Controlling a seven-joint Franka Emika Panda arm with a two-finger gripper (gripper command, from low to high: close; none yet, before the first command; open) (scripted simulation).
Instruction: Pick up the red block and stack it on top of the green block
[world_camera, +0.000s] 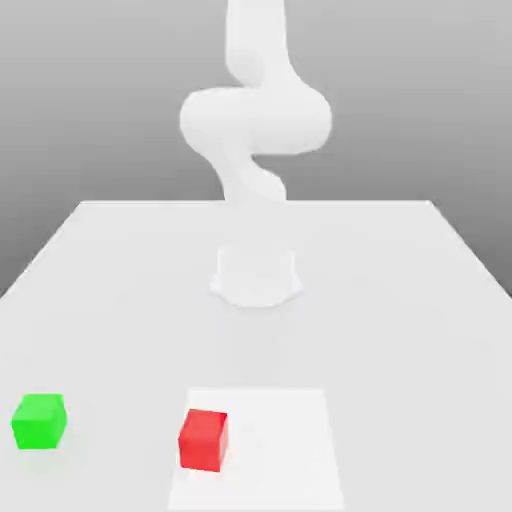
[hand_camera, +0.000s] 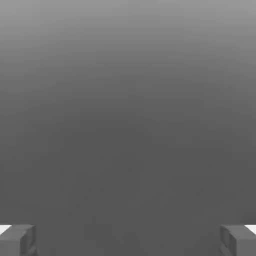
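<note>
At the exterior view's left, the green block should stay unbumped. Rightward, the red block sits on the pale patch; the spread, empty hand should align with its faces before descending.

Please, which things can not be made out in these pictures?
- Upper arm, exterior view: its top is cut off by the picture's upper edge.
- Red block, exterior view: its underside is hidden by the block itself.
- Green block, exterior view: its far side is hidden by its own body.
- Tool, hand view: the lower edge cuts off part of its fingers.
</note>
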